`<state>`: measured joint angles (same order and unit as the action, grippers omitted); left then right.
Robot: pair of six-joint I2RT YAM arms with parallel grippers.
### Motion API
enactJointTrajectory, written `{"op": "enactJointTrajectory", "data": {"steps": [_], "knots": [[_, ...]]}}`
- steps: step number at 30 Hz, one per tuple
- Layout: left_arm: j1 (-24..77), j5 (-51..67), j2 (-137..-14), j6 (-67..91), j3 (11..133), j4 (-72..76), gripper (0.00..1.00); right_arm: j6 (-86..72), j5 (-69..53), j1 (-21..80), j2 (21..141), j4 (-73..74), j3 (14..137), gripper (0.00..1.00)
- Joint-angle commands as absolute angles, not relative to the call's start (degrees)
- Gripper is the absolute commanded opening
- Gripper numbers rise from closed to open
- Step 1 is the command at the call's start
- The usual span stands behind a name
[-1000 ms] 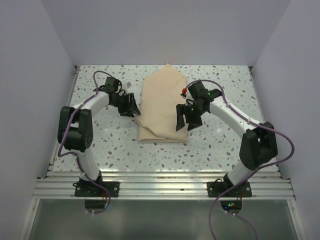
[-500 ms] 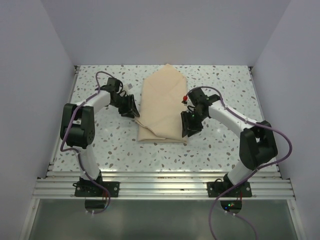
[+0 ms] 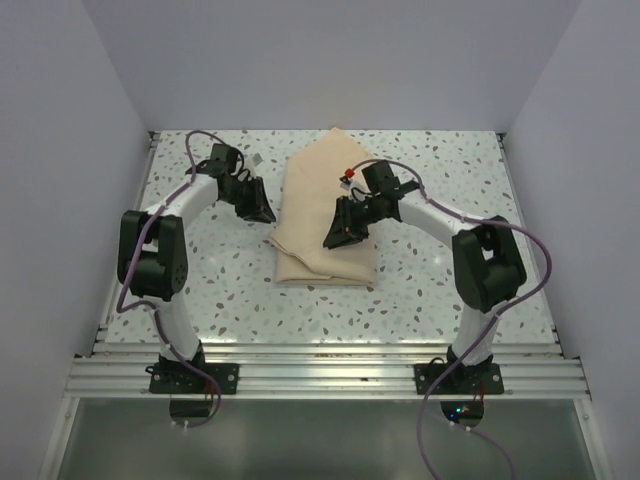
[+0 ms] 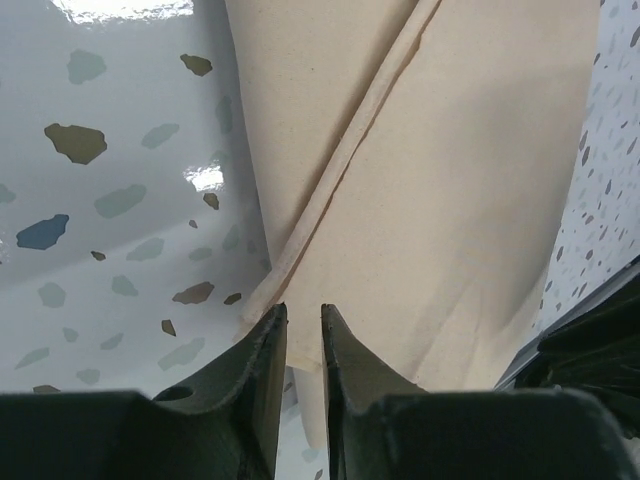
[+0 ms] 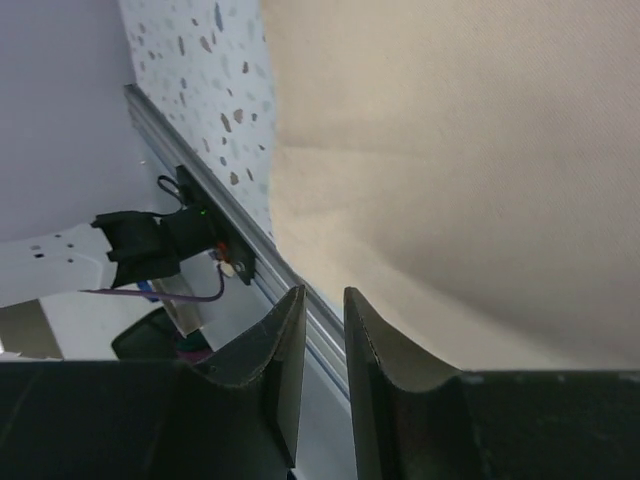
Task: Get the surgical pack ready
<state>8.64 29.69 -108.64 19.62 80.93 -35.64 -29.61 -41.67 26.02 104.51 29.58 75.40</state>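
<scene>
Since the earlier frame the left tool [image 3: 257, 206] has been edging slightly farther along the left edge of the cloth, and the right tool [image 3: 337, 234] has been swinging inward from the cloth's right edge to a spot over its middle. Both have been narrowing.

The left tool's fingers are standing close together with only a slim gap. The cloth's hem is running down toward that gap, but I cannot tell whether they are pinching it. If they are catching just the hem, or nothing, a pull is likely going to slip off or drag one layer loose and undo the fold.

The plain tan-beige folded cloth bundle [image 3: 318, 185] is lying flat in the middle of the white speckled table [image 3: 225, 285], between the two arms. It is narrowing to a point at its far end and ending square at the near end. Diagonal folded edges are crossing its top, and its near-left corner is sticking out a little. No tin, instruments or gauze are showing.

The right tool's fingers are likewise sitting nearly together above the cloth, and whether they are gripping a layer I cannot tell. If the two tools are pulling unevenly, the bundle is probably going to skew or slide on the glossy table.
</scene>
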Motion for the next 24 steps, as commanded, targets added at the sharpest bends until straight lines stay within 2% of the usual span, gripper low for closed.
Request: {"op": "enactJointTrajectory", "data": {"steps": [1, 4, 10, 17, 24], "knots": [[8.44, 29.79, -105.92, 21.27, 80.51, -33.93, 0.23, -34.54, -51.5, 28.47, 109.24, 22.49, 81.37, 0.25], [8.53, 30.41, -105.73, 21.62, 80.51, -33.66, 0.2, -34.1, -51.95, 28.83, 111.62, 23.38, 80.43, 0.2], [8.96, 31.99, -107.31, 22.41, 79.1, -32.7, 0.14, -31.38, -51.59, 28.74, 110.21, 22.59, 71.56, 0.18], [10.19, 34.54, -106.96, 22.59, 83.04, -34.1, 0.14, -30.59, -50.8, 28.22, 109.86, 22.76, 70.74, 0.16], [14.06, 37.53, -105.55, 26.18, 83.32, -31.47, 0.15, -31.03, -50.1, 21.63, 107.4, 23.55, 71.28, 0.15]]}}
